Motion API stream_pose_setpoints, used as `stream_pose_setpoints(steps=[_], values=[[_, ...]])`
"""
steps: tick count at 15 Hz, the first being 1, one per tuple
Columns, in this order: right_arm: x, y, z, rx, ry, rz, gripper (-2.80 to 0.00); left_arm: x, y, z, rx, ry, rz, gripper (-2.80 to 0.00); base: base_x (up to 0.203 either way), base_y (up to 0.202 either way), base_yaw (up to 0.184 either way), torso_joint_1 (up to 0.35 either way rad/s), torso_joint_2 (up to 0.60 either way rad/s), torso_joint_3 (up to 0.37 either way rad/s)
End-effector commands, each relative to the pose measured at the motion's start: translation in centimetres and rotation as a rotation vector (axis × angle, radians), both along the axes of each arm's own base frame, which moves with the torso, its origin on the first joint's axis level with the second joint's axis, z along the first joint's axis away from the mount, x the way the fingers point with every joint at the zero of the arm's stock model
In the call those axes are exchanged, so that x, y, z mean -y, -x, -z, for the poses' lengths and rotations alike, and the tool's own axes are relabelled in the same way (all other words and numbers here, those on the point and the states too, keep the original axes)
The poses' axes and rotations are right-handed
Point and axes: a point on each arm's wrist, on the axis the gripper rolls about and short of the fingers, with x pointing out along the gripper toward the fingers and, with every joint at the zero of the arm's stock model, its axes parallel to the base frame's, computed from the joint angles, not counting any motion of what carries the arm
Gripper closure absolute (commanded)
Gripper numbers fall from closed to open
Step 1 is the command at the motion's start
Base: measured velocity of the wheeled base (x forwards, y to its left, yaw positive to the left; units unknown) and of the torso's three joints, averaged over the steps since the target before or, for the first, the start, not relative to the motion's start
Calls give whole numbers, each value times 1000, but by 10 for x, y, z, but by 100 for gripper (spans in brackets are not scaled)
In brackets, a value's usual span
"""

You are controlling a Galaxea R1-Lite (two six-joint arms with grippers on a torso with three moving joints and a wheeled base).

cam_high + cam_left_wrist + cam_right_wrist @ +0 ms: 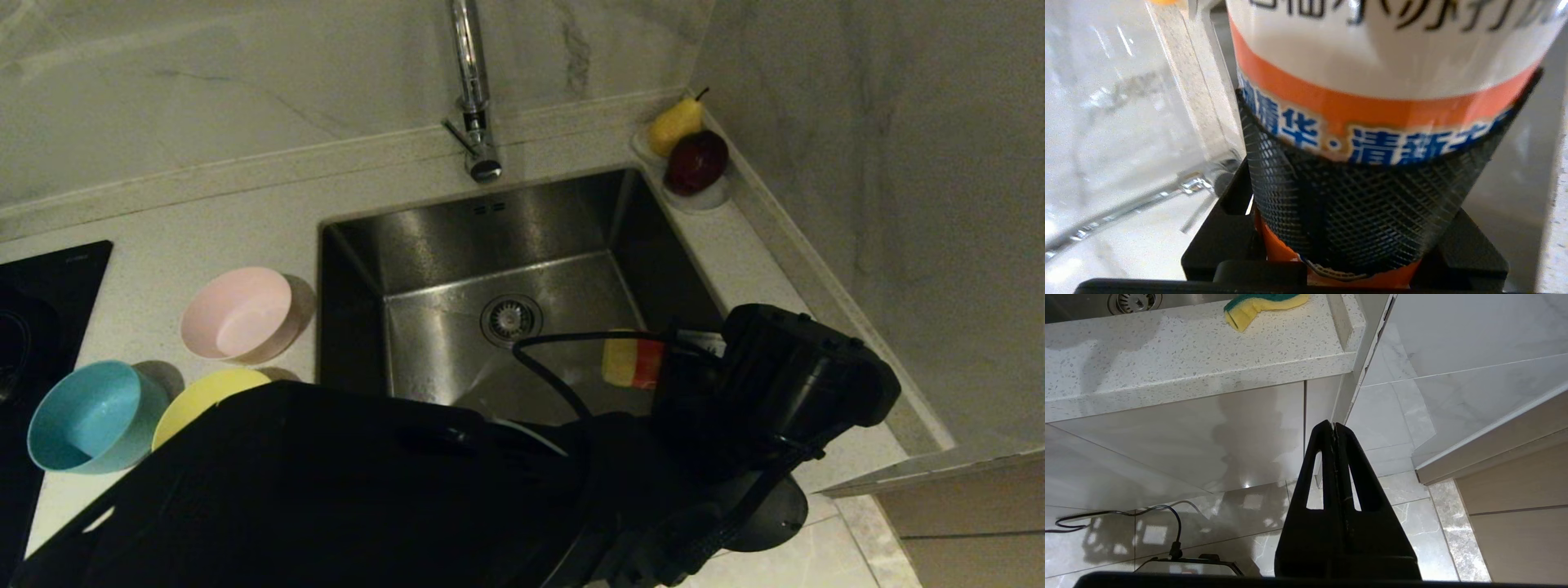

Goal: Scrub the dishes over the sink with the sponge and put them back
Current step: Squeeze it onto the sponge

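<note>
Sponge (pixel 1265 304) on counter rim (pixel 1188 355) by sink's (pixel 506 245) right side | right gripper (pixel 1335 428) nearer, parked below counter edge, fingers pressed together | left gripper (pixel 653 367) over basin, pinching orange-labelled bottle (pixel 1380 102) | bowls (pixel 241 314) far left.

Head camera looks down on the sink (pixel 506 269); right wrist camera shares its drain (pixel 1133 300) at top left

We saw our left arm (pixel 392 482) as a bulky matte-black shell, a thin black cable (pixel 555 367) looping from its wrist housing. The left gripper's pad (pixel 1355 212) bore a fine diamond mesh. Our right gripper (pixel 1334 428) showed black tapered fingers with slotted cut-outs.
</note>
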Motion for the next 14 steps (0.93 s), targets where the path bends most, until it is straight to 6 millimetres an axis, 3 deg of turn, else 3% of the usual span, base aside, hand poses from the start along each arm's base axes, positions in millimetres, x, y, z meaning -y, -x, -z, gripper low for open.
stream_pose_setpoints(steps=[1,14], values=[[0,0,0,0,0,-1,0,3,0,4,5,-47,4,0,0,0,0,0,0,0],[0,0,0,-1,0,-1,0,13,-5,15,33,-148,-59,0,0,0,0,0,0,0]])
